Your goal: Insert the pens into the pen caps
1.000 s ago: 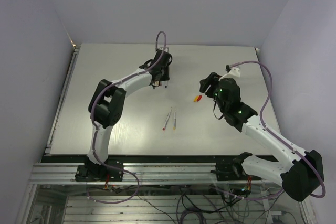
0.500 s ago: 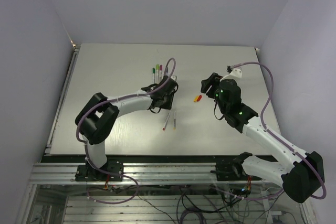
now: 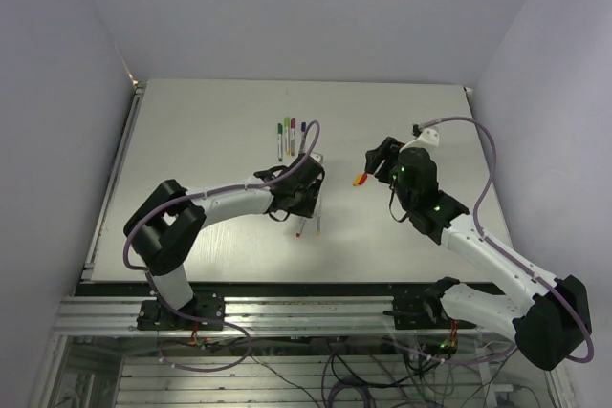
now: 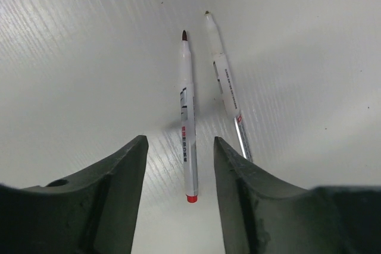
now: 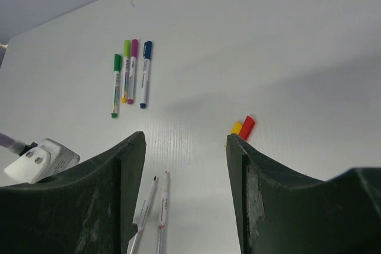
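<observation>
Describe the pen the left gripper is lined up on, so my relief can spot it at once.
On the table, under the left gripper, two uncapped pens lie side by side. It is the red pen, in the gap between the open fingers, red at tip and butt; the neighbour pen has a yellowish tip.

Robotics laboratory test cell: plain walls [image 3: 57, 93] enclose a white table [image 3: 191, 140] on three sides, an aluminium rail [image 3: 306, 311] at the table's near edge carries the left arm [image 3: 234, 200] and right arm [image 3: 488, 255], and loose cables [image 3: 363, 370] hang below it.
</observation>
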You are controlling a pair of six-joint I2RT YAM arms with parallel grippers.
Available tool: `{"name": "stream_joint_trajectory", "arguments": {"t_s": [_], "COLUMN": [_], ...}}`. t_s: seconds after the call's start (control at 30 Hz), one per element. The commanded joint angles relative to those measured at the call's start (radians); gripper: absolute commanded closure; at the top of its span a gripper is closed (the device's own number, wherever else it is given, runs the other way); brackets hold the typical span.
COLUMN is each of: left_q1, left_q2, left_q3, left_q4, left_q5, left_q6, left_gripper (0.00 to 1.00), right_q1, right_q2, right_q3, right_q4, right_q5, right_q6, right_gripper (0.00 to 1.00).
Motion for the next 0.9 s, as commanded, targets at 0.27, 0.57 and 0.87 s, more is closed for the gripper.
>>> {"name": "stream_joint_trajectory", "arguments": {"t_s": [0.27,0.57,0.87], "left_q1": [-0.031,-0.039,-0.039], "left_q2": [0.076,0.156,0.248], "left_q3": [0.036,0.075,0.15], "left_q4": [-0.047,-0.101,-0.254], "left_q5": [-0.007,-0.065,-0.108], "left_q6": [0.018,0.018,0.042], "left_gripper": [0.38,0.42,0.5], "right_q1": [-0.001,-0.001,-0.002], "right_q2": [-0.035,-0.013,-0.015], "right_q3": [-0.032,-0.031,-0.039], "right_q4": [0.017,0.022,0.025], "right_q5": [0.012,0.001,0.008], "right_q6": [0.016,0.018,0.028], "right_gripper": [0.44,0.45,0.45]}}
